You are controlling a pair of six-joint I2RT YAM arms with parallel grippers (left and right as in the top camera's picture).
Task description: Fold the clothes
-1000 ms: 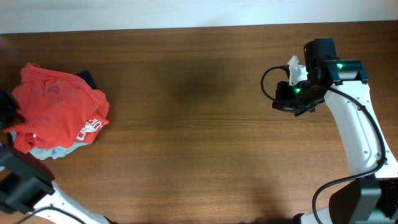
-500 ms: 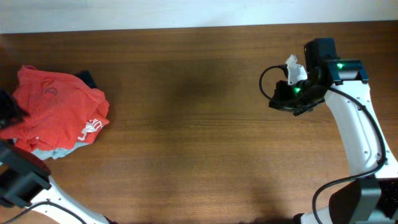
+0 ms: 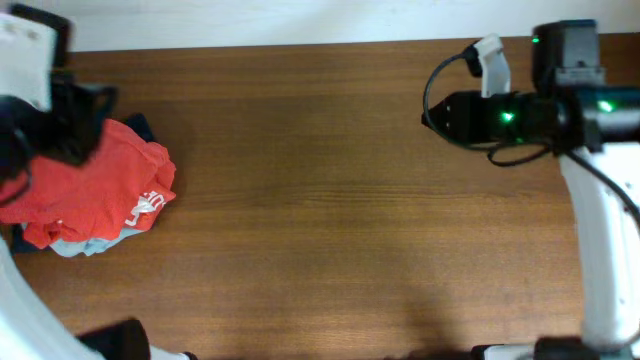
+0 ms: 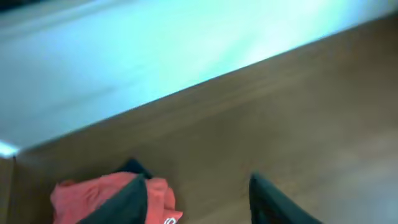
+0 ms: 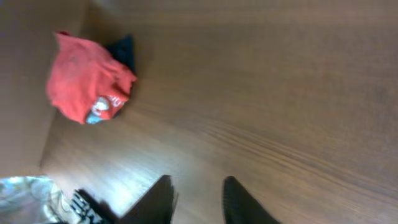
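Lettering on the orange-red T-shirt point(image 3: 90, 185) shows only as a small patch of white print near its lower right edge, too small and creased to read. The shirt lies in a crumpled heap at the far left end of the wooden table point(image 3: 320, 220). It rests on a pale blue garment point(image 3: 85, 245) whose edge shows beneath it, and a navy garment point(image 3: 142, 124) peeks out at its upper side. The left gripper point(image 4: 199, 208) hangs above the table near the heap, its two dark fingers spread wide with wood and a corner of the shirt in view between them, holding nothing. In the overhead view the left arm is a blur over the shirt's upper left part. The right gripper point(image 5: 198, 202) is well apart from the heap, over the table's upper right area, its jaws parted a little and empty.
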